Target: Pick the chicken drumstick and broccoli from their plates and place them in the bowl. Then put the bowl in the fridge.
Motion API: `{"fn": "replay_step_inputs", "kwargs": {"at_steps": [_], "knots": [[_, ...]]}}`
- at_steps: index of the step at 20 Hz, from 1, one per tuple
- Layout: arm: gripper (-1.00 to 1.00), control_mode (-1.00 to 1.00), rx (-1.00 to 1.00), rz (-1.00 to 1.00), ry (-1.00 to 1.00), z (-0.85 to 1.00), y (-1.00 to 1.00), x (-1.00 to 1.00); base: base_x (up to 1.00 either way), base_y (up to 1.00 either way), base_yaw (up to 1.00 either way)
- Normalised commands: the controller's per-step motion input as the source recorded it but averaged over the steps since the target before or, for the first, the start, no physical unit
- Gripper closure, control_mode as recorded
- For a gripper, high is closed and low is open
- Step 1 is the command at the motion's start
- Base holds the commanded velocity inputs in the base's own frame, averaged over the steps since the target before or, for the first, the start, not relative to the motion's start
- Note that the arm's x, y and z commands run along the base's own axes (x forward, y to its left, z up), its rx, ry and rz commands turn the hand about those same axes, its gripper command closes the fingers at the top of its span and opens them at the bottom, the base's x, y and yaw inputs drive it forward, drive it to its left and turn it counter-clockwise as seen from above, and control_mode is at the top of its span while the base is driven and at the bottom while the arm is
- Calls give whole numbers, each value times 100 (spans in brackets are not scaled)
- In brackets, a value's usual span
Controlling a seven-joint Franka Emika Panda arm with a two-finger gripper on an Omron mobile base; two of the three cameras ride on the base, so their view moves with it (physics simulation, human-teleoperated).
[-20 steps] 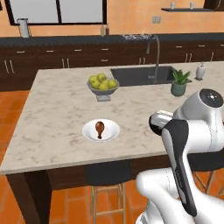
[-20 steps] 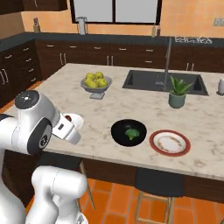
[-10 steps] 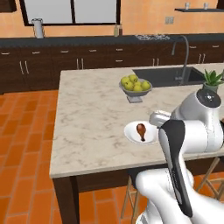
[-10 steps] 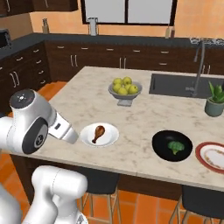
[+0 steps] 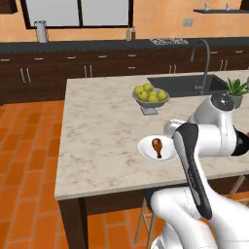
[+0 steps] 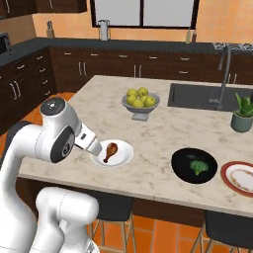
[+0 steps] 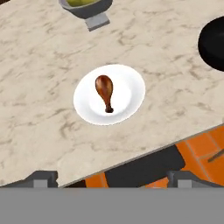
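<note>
The chicken drumstick (image 7: pixel 105 92) lies on the plain white plate (image 7: pixel 127 89) near the front edge of the marble desk (image 5: pixel 97 126). In the hand view its rounded meaty end points away from the camera and its thin bone end points back toward the desk edge. The drumstick is much smaller than the plate and sits roughly in the plate's middle.

The hand (image 7: pixel 112 178) hangs above the front edge of the desk, looking down at the plate — its two dark fingertips (image 7: pixel 43 178) stand wide apart at the bottom of the hand view, with nothing between them. It touches neither the drumstick nor the plate.

In the right base view the black bowl (image 6: pixel 184 170) sits on the desk to the right of the white plate, well apart from it, and the broccoli (image 6: pixel 198 167) lies inside the bowl. Just to the right of the bowl is the red-rimmed plate (image 6: pixel 240 177), cut off by the picture's edge.

Farther back on the desk stands a grey pedestal bowl (image 6: pixel 141 108) of yellow-green apples (image 6: pixel 139 97). Behind and to the right of it are a sink (image 6: pixel 197 96) with a tall faucet (image 6: pixel 222 74) — and a small potted plant (image 6: pixel 242 112) beside the sink.
</note>
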Motion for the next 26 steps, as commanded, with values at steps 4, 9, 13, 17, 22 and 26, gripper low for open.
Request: {"fn": "replay_step_inputs", "kwargs": {"at_steps": [4, 9, 13, 17, 22, 26], "knots": [[-100, -100, 0, 14, 22, -59, 0, 100, 0, 0, 0], [-100, -100, -1, 17, 18, -76, 0, 85, 0, 0, 0], [-100, -100, 0, 6, 9, -44, -11, 62, 0, 0, 0], [-100, -100, 0, 1, 1, -40, -10, 54, 0, 0, 0], [-100, -100, -1, 0, 1, -54, 0, 68, 0, 0, 0], [-100, -100, -1, 0, 0, -55, 0, 58, 0, 0, 0]]}}
